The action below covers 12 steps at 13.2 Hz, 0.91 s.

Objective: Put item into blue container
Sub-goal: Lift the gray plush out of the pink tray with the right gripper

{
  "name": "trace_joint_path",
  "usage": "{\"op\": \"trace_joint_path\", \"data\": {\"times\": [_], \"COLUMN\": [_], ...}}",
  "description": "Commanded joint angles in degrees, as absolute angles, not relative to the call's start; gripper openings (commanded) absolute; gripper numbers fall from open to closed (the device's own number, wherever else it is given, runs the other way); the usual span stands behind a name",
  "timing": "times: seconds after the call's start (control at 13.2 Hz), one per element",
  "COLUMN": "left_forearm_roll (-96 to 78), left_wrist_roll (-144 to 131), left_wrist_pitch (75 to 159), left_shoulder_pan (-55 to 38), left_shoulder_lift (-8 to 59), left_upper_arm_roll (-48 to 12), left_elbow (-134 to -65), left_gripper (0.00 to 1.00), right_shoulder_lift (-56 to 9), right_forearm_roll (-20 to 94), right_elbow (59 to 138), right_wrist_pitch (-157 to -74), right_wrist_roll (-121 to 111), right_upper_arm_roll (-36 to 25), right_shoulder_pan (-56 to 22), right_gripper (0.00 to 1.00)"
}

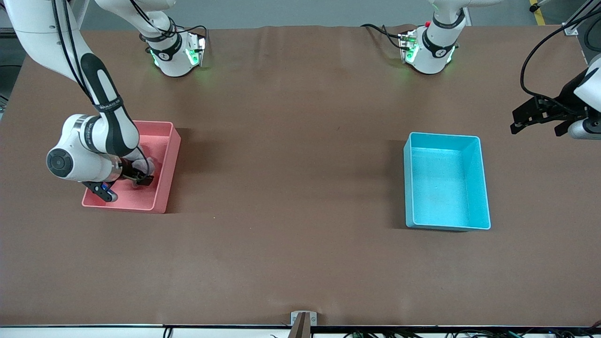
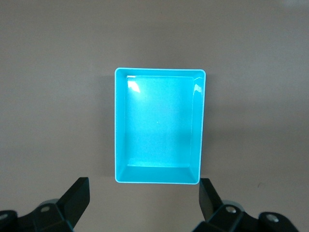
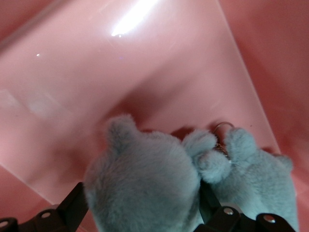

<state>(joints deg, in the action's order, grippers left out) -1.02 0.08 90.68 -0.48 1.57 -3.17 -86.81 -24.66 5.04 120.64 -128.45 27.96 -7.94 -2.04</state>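
Observation:
A fluffy grey-blue plush toy with a small metal ring lies in the pink bin. My right gripper is down inside that bin, open, with one finger on each side of the plush's round body. In the front view the right arm's wrist hides part of the toy, and the right gripper shows only partly. The blue container stands empty toward the left arm's end of the table. My left gripper hangs open over the table beside the blue container, holding nothing.
The brown table stretches bare between the two bins. Both arm bases stand along the table's edge farthest from the front camera. A small metal bracket sits at the nearest table edge.

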Motion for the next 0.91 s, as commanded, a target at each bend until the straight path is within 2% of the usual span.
{"op": "trace_joint_path", "data": {"times": [0.0, 0.15, 0.23, 0.53, 0.68, 0.83], "left_forearm_roll": [-1.93, -1.93, -1.85, -1.93, -1.93, -1.93], "left_wrist_roll": [0.09, 0.0, 0.09, 0.09, 0.09, 0.09], "left_wrist_pitch": [90.09, 90.09, 90.09, 90.09, 90.09, 90.09], "left_shoulder_pan": [-0.79, -0.79, -0.79, -0.79, -0.79, -0.79], "left_shoulder_lift": [1.76, 1.76, 1.76, 1.76, 1.76, 1.76], "left_upper_arm_roll": [-2.81, -2.81, -2.81, -2.81, -2.81, -2.81], "left_elbow": [-85.96, -85.96, -85.96, -85.96, -85.96, -85.96], "left_gripper": [1.0, 1.0, 1.0, 1.0, 1.0, 1.0], "right_shoulder_lift": [-24.43, -24.43, -24.43, -24.17, -23.38, -22.94], "right_forearm_roll": [6.42, 6.5, 6.5, 6.59, 6.59, 6.5], "right_elbow": [120.85, 120.76, 120.76, 120.24, 119.01, 113.5], "right_wrist_pitch": [-128.41, -128.06, -128.06, -127.53, -125.7, -118.17], "right_wrist_roll": [28.74, 28.74, 28.74, 28.65, 28.57, 27.95], "right_upper_arm_roll": [-7.91, -7.91, -7.91, -7.91, -8.09, -8.26], "right_shoulder_pan": [-1.85, -1.85, -1.76, -1.67, -1.58, -0.97], "right_gripper": [0.53, 0.28, 0.22, 0.07, 0.03, 0.02]}}
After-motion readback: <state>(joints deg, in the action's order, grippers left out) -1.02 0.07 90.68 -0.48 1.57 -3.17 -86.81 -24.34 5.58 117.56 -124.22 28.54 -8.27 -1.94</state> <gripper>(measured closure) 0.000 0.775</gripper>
